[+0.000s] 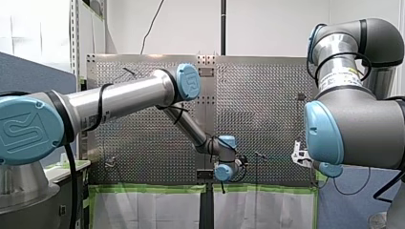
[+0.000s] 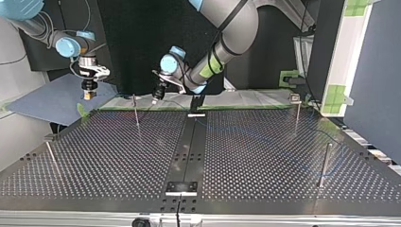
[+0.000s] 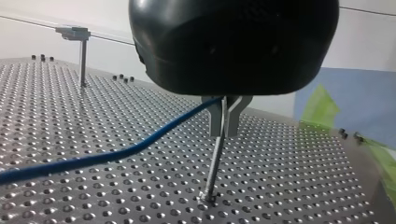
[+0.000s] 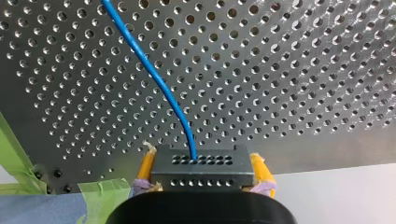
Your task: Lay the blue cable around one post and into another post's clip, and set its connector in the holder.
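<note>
Right hand (image 4: 201,159) is gripping the connector (image 4: 201,176) just past the desk (image 4: 299,70) edge, seemingly managing slack, while left hand (image 3: 227,122), pinched on the blue cable (image 3: 140,148) right beside a post (image 3: 212,172), is probably steering it round that post ahead of clipping.

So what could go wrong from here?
1. My left tool grips the blue cable right at a thin post; a small misjudgement could knock the post or miss it.
2. My right tool holds the connector by its sides only; if the cable pulls taut, it might slip from the yellow pads.
</note>
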Tool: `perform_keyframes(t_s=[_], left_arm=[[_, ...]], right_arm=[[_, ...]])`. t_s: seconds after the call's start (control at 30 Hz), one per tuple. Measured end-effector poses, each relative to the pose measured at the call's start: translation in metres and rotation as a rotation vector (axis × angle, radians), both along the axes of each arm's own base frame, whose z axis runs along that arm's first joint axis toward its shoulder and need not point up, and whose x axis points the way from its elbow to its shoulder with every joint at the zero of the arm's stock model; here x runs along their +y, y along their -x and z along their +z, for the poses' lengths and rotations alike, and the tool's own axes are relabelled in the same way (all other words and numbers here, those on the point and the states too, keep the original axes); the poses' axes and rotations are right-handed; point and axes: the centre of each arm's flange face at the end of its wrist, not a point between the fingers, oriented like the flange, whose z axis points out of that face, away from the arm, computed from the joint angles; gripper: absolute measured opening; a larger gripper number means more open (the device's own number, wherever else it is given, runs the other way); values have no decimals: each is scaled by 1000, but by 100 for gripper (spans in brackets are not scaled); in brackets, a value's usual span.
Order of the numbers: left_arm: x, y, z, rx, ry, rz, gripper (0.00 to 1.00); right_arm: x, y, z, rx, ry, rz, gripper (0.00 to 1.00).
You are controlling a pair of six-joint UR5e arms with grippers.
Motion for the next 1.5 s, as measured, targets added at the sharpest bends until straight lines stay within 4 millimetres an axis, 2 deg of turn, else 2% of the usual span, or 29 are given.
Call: perform_keyframes(t_s=[0.2,0.87,1.2,1.27,1.3,1.37,1.4,1.43,1.47,1.5], left_arm=[[0,1,-14,15,-8,-4,0],[2,-16,-5,16,1,-1,0],[4,-15,-8,18,-14,-9,0],[5,-15,-9,16,-22,-10,11],[5,-14,-9,14,-26,-10,11],[6,-13,-10,13,-34,-11,32],[6,-13,-11,13,-37,-12,32],[6,-12,-11,13,-39,-12,42],[6,-12,-11,11,-42,-13,64],[6,-12,-11,10,-44,-15,64]], right_arm=[[-1,0,0,1,0,1,0],[-5,-1,3,-3,5,3,0],[-5,-3,3,-2,5,6,0],[-4,-4,3,-1,5,8,0],[-4,-4,3,-1,5,10,0],[-4,-5,3,-1,5,12,0],[-4,-6,3,-2,6,13,0],[-4,-6,3,-2,6,13,0],[-4,-7,3,-2,6,14,0],[-4,-7,3,-3,6,15,0]])
